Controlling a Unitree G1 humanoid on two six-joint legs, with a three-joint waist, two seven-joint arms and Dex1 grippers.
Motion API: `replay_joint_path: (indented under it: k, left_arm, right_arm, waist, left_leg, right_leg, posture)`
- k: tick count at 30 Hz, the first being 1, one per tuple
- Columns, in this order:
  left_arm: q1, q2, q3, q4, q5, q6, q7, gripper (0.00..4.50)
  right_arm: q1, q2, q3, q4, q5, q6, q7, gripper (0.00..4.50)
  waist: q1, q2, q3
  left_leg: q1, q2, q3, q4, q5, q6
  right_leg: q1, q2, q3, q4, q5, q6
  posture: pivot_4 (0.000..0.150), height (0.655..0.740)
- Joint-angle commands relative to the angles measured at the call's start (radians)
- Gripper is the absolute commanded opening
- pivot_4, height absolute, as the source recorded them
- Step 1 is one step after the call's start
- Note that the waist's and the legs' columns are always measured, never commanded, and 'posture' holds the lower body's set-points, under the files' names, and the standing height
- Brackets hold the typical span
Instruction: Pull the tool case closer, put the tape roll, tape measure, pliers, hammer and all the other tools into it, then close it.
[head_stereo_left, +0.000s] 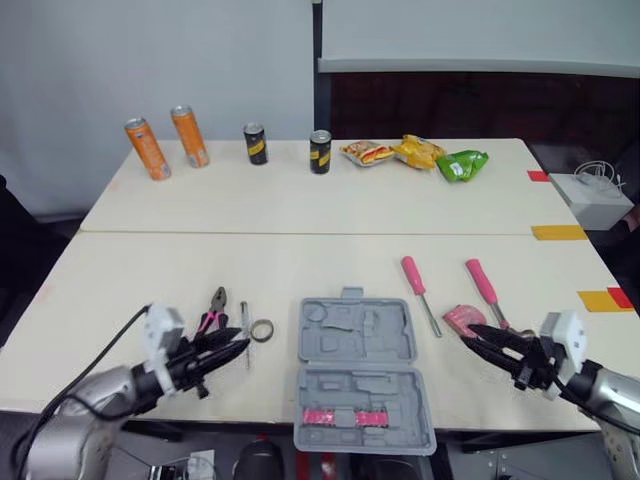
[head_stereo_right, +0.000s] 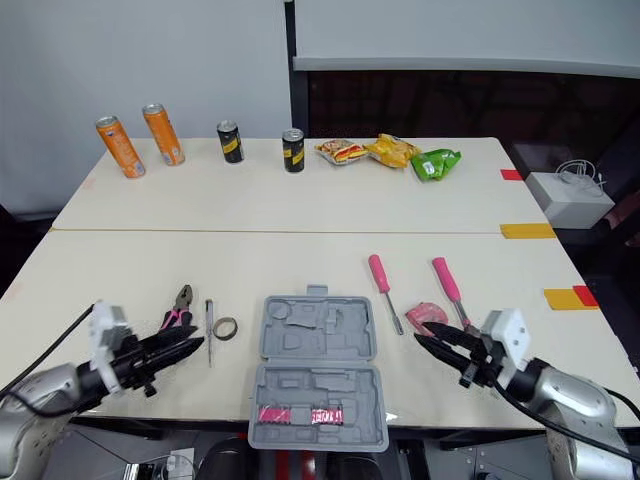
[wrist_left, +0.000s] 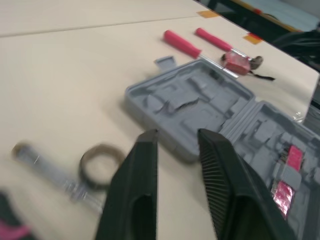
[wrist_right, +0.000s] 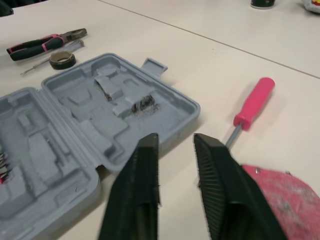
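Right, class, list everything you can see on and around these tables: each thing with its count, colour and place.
tool case: one, grey, open, front table, centre
pink-handled tools: two, right of the case
tape measure: one, pink, right of the case
pliers: one, black and pink, left of the case
thin metal tool: one, silver, beside the pliers
tape roll: one, brownish, between that tool and the case
orange cans: two, far table, left
black cans: two, far table
snack packets: three, mixed colours, far table
white box: one, far right
left gripper: black, open, by the pliers
right gripper: black, open, by the tape measure
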Motion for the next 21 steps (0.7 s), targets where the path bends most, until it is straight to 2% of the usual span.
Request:
replay_joint_path:
  k: [1,6,7,15,21]
  left_arm:
    - [0.137,0.005,0.124,-0.041,-0.040,-0.062,-0.002,2.74]
    - [0.289,-0.009,0.215,0.022,-0.032,-0.152,-0.011,4.42]
    - [0.307,-0.013,0.225,0.046,-0.026,-0.174,-0.011,4.50]
    - [0.368,-0.029,0.212,0.120,-0.008,-0.267,-0.016,4.50]
    - [0.295,0.008,0.172,0.093,-0.020,-0.238,-0.002,4.50]
  right_arm:
    - [0.104,0.004,-0.130,-0.011,0.051,-0.065,0.005,2.50]
    - [0.234,0.006,-0.244,0.074,0.071,-0.134,0.032,4.15]
    - [0.252,0.009,-0.257,0.099,0.070,-0.153,0.036,4.48]
    - [0.322,0.019,-0.293,0.188,0.074,-0.215,0.049,4.48]
    - [0.302,0.015,-0.260,0.090,0.111,-0.153,0.026,4.48]
  waist:
    - [-0.002,0.000,0.000]
    - [-0.004,-0.001,0.000]
    - [-0.004,-0.002,0.000]
    - [-0.008,-0.003,0.000]
    - [-0.009,-0.002,0.000]
  left_leg:
    - [0.000,0.000,0.000,0.000,-0.001,0.000]
    - [0.002,-0.001,0.000,-0.005,-0.005,-0.001]
    - [0.002,-0.001,0.000,-0.006,-0.005,-0.001]
    - [0.006,-0.001,0.000,-0.009,-0.007,-0.002]
    - [0.008,-0.001,0.000,-0.009,-0.007,-0.001]
  right_leg:
    - [0.000,0.000,0.000,-0.001,-0.001,0.001]
    - [0.004,0.000,0.000,-0.007,-0.005,0.009]
    - [0.006,0.000,0.000,-0.009,-0.006,0.010]
    - [0.013,-0.001,0.000,-0.014,-0.008,0.014]
    - [0.014,-0.001,0.000,-0.012,-0.008,0.014]
  posture:
    - [0.150,0.7400]
    - [0.150,0.7400]
    - [0.150,0.7400]
    - [0.150,0.7400]
    - [0.150,0.7400]
